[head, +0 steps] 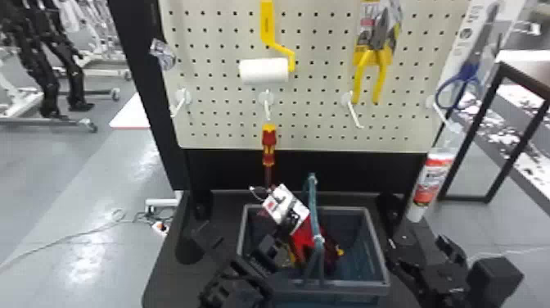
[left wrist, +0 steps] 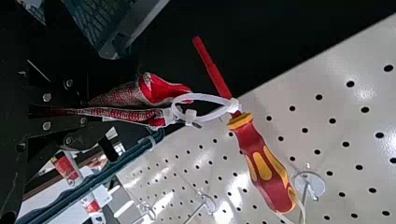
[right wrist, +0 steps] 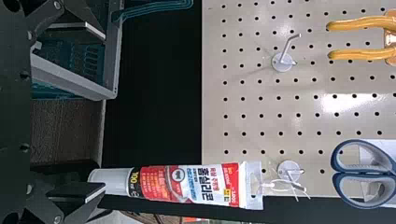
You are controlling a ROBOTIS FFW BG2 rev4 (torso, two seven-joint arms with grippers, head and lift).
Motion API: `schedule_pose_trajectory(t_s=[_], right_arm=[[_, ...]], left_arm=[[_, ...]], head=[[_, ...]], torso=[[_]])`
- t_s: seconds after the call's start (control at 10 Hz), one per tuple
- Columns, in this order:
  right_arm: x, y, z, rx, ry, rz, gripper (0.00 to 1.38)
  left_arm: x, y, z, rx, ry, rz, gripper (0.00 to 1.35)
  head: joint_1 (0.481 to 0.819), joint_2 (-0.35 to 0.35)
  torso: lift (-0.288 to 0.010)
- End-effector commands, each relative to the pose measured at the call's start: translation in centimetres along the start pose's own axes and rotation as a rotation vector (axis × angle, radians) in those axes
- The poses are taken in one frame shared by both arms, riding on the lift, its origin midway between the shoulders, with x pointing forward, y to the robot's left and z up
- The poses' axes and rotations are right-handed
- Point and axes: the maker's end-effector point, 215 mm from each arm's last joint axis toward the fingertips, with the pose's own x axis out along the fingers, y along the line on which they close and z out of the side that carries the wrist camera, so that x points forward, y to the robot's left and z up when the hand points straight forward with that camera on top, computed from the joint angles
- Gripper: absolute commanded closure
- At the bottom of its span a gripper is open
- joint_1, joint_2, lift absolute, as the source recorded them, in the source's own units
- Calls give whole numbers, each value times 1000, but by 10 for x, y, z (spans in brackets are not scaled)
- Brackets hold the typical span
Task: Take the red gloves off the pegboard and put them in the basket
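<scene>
In the head view my left gripper is over the basket, beside the red gloves and their white tag. The left wrist view shows the left gripper shut on the gloves, which extend from between its fingers with a white tie loop at their far end. The gloves are off the pegboard; whether they touch the basket's inside I cannot tell. My right gripper stands to the basket's right; in the right wrist view that gripper is open with nothing between its fingers.
A red-yellow screwdriver hangs just behind the gloves. The basket's upright teal handle is close beside them. A white-red tube hangs near the right gripper. A roller, pliers and scissors hang higher up.
</scene>
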Motion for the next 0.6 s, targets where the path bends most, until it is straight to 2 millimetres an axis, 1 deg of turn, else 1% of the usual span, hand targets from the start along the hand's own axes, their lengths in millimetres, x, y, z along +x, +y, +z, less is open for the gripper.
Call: schedule_pose_trajectory(t_s=[0.0,0.1,0.2,0.3,0.4,0.5], right_arm=[[0,0,0,-3,0,2,167],[0,0,-1,-2,2,3,167],[0,0,-2,-2,3,3,167],[0,0,-1,-2,2,3,167],[1,0,-1,-1,1,3,167],[0,0,-2,0,3,3,167]], left_arm=[[-2,-1,-5,-9,6,3,1214],[-2,1,-4,-9,8,5,1170],[-2,1,-3,-5,6,5,783],[-2,1,-2,-2,7,4,314],[-1,-1,-2,7,10,1,59],[-1,-1,0,18,8,0,111]], head=[[549,0],[549,0],[549,0],[549,0],[549,0],[549,0]], torso=[[-100],[-100],[-100],[-100],[-100],[-100]])
